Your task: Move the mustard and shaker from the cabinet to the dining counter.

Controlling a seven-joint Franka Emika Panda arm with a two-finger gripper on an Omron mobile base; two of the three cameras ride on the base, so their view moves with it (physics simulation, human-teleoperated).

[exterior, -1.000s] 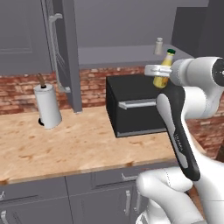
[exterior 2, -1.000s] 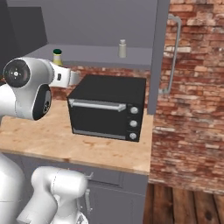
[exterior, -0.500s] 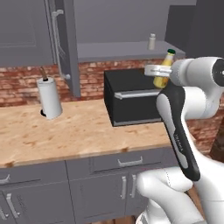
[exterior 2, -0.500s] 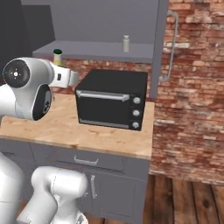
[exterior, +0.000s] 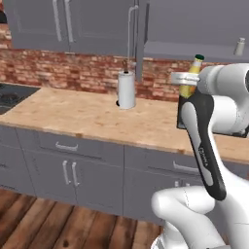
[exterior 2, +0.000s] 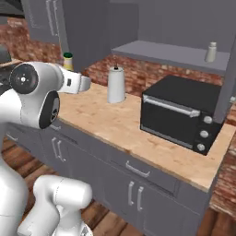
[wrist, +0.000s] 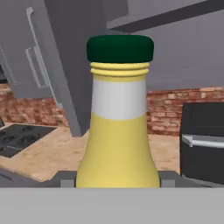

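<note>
Hand view: the mustard stands upright right in front of the camera, clamped in the hand and carried high above the floor. The shaker sits on the open cabinet shelf above the black oven.

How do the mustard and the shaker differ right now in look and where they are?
The mustard is a yellow bottle with a dark green cap; the shaker is a plain grey-silver cylinder with a rounded top. The mustard is held upright in the tool, out over the floor in front of the wood counter; the shaker stands free on the cabinet shelf above the black oven. Both are small and upright.
</note>
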